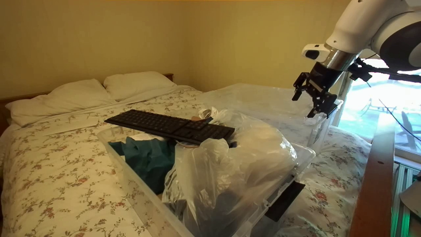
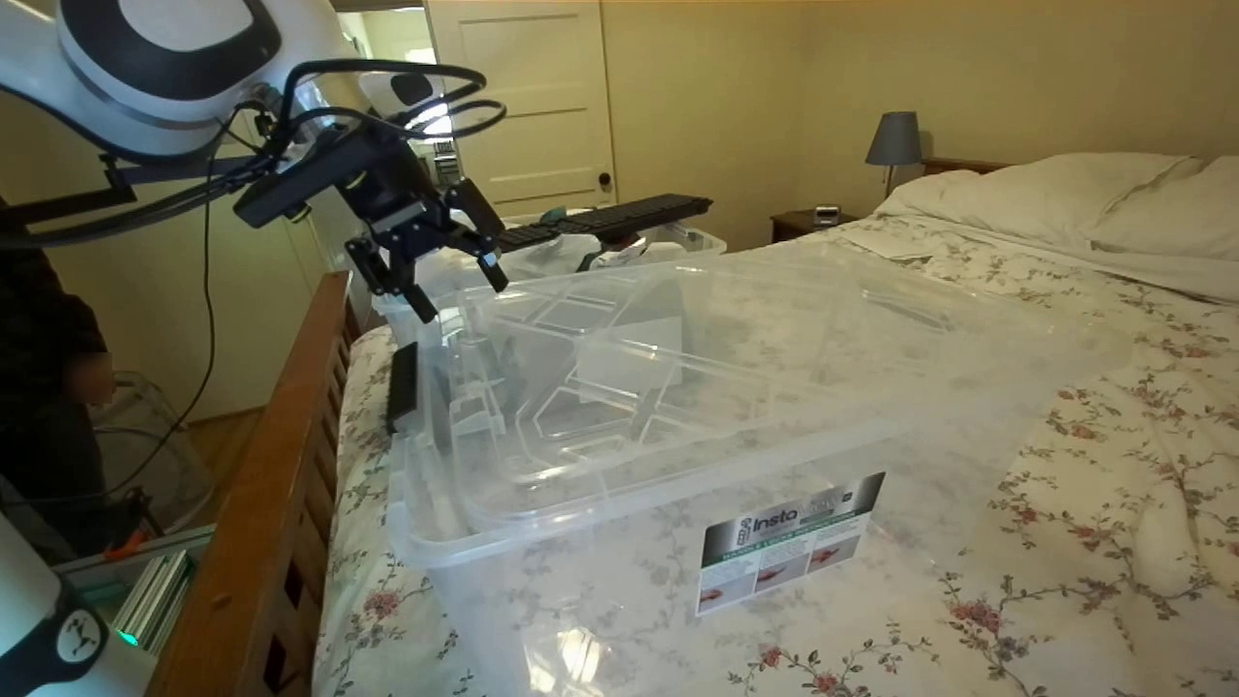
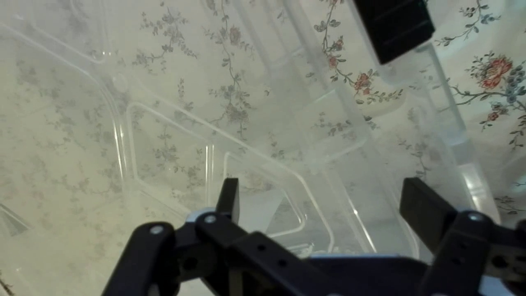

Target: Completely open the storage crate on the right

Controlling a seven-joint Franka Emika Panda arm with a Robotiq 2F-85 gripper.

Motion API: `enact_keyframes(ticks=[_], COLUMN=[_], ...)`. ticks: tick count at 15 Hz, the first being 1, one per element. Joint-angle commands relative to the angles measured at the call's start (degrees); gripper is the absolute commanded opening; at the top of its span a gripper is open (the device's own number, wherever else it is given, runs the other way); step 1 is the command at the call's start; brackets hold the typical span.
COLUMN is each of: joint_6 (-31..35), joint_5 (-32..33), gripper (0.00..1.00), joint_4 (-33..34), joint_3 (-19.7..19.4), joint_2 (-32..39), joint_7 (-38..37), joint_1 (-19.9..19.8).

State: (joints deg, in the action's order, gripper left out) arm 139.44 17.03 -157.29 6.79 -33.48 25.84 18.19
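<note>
A clear plastic storage crate [image 2: 600, 542] with a printed label stands on the bed; it is also in an exterior view [image 1: 320, 128]. Its clear lid [image 2: 736, 387] spans the top, and also shows in the wrist view [image 3: 176, 135]. I cannot tell whether its edges sit flush on the rim. A black latch [image 2: 403, 387] is on the crate's footboard side, also in the wrist view [image 3: 394, 28]. My gripper [image 2: 460, 290] is open and empty above the lid's latch-side edge, apart from it; its fingers show in the wrist view [image 3: 324, 201] and an exterior view [image 1: 304, 104].
An open clear crate [image 1: 144, 204] stands beside it, with a keyboard [image 1: 171, 126], teal cloth [image 1: 151, 161] and plastic bag [image 1: 236, 164]. A wooden footboard [image 2: 261, 513] runs along the bed's edge. A person [image 2: 44, 387] stands beyond it. Cables [image 2: 387, 116] hang along the arm.
</note>
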Motion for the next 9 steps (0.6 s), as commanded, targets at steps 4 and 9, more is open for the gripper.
enact_keyframes(ticks=[4, 9], joint_6=[-0.3, -1.8], joint_5=[-0.5, -0.5], gripper=[1.0, 1.0], joint_4=[0.1, 0.1], joint_3=[-0.6, -1.2], joint_2=[-0.1, -2.5], joint_7=[0.2, 3.5], joint_1=[-0.2, 1.2])
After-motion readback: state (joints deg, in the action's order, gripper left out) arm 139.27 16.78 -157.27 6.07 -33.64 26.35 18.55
